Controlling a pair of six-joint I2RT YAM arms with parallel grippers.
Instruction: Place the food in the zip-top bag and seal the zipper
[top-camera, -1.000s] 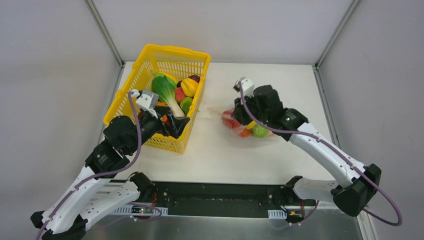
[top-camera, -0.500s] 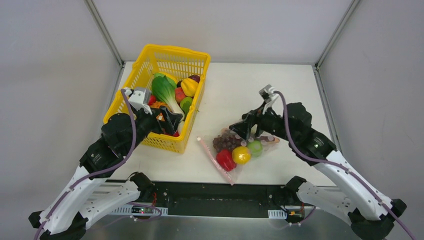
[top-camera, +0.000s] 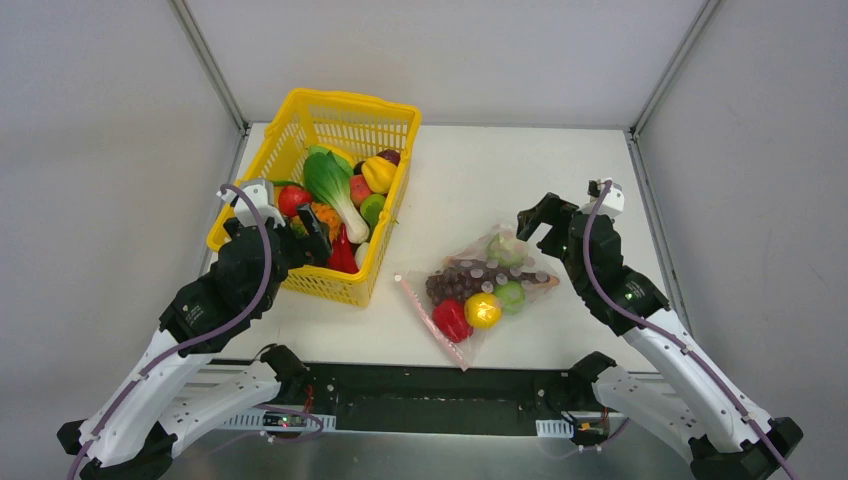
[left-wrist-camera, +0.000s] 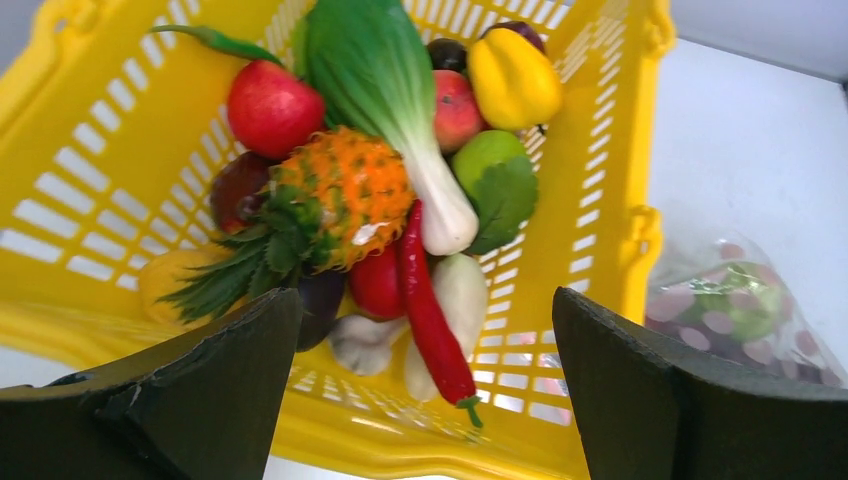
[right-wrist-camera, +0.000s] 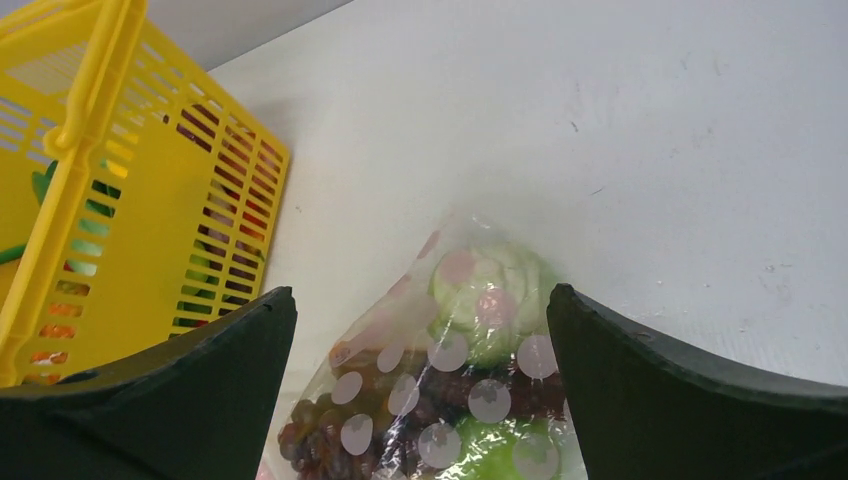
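Right gripper (top-camera: 533, 213) hangs spread wide by the zip-top bag (top-camera: 478, 268), its zipper (top-camera: 430, 318) end pointing near-left.

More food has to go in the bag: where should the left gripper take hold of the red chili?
Probably mid-length on the red chili, from straight above, jaws across its narrow width. It lies exposed on top of the pile in the yellow basket, long and slender, other food close alongside.

A white tabletop (top-camera: 500, 165) stands boxed in by plain pale grey wall panels (top-camera: 440, 50) at the back and on both sides, with slanting aluminium posts (top-camera: 210, 65) at the rear corners and a black rail (top-camera: 430, 398) along the near edge, all under soft, even light
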